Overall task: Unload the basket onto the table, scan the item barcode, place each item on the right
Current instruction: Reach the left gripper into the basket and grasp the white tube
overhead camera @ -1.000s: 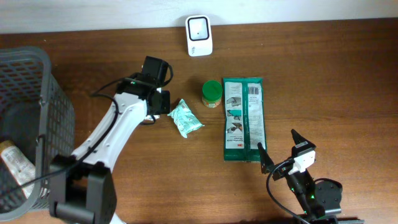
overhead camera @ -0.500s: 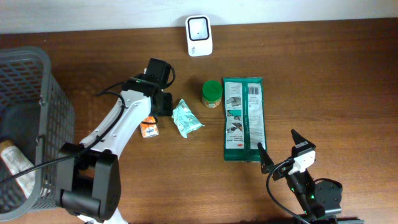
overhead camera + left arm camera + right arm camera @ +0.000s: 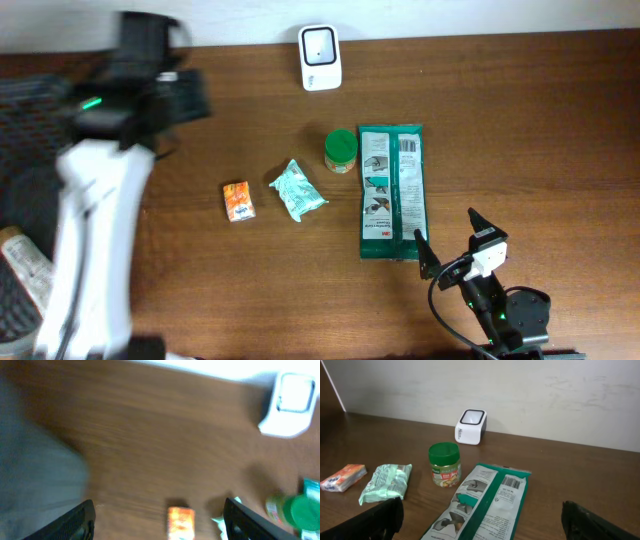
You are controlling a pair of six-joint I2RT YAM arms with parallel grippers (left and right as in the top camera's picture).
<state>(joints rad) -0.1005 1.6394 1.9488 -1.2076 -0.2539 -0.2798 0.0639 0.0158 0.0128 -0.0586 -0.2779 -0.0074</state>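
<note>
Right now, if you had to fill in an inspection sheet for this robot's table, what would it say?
Surface: brown wooden table, no spills seen.
Job's things: white scanner at the far edge; orange packet, pouch, green-lidded jar and long green pack in a row, the pack's barcode facing up.
Clutter: dark basket at the left end, something inside.
Claws: left claw open, empty, its picture blurred; right claw open, empty, beside the green pack.
Cables: black cable at the right arm.
Surroundings: pale wall behind the table.
</note>
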